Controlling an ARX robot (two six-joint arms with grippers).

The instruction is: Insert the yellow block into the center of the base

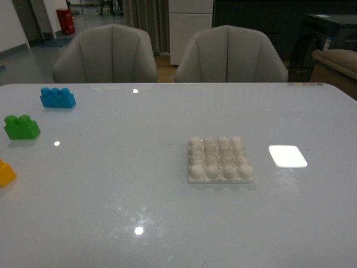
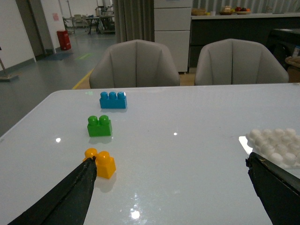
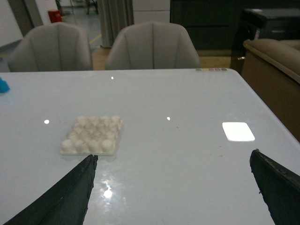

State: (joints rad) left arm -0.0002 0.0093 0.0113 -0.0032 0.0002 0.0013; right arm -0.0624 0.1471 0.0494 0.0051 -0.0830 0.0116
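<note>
The yellow block point(image 1: 5, 173) lies at the table's left edge, half cut off in the front view. In the left wrist view the yellow block point(image 2: 101, 161) stands upright, studs up, just beyond one black finger point(image 2: 70, 194). My left gripper point(image 2: 171, 161) is open, with bare table between its fingers. The white studded base point(image 1: 219, 159) sits right of the table's middle with nothing on it; the base point(image 2: 276, 145) point(image 3: 93, 135) shows in both wrist views. My right gripper point(image 3: 172, 159) is open over bare table, the base beyond one finger. Neither arm shows in the front view.
A green two-stud brick point(image 1: 21, 127) and a blue three-stud brick point(image 1: 57, 97) stand at the far left, behind the yellow one. A smooth bright white patch point(image 1: 287, 156) lies right of the base. Two grey chairs point(image 1: 106, 56) stand behind the table's far edge.
</note>
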